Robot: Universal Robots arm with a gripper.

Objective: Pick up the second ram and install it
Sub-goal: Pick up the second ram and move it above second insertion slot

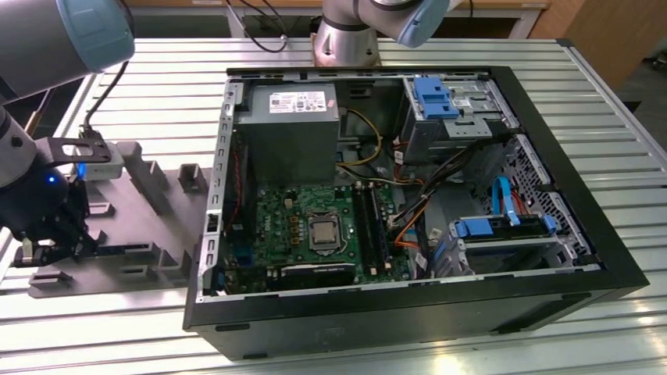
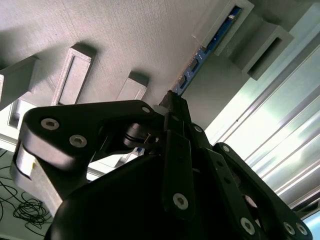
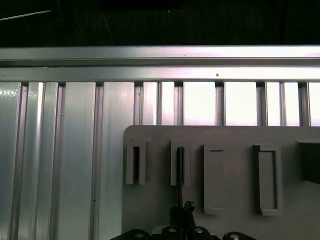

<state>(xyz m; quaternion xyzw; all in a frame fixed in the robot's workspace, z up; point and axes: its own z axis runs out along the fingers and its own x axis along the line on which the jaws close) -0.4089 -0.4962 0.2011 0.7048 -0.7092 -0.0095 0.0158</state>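
The exterior camera is looking down steeply from high up on the open computer case (image 1: 417,312), taking in the slatted table (image 1: 156,62) and the grey tray (image 1: 146,187) at the exterior view's left. Both wrist cameras are hanging close over that tray: the first is facing down on it, the second is peering slantwise past the gripper (image 2: 172,100).

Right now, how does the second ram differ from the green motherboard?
The second ram is a thin blue stick, while the motherboard is a broad green board. The ram stands on edge in the holders of the grey fixture, outside the computer case. The motherboard lies flat inside that case. Both are circuit boards.
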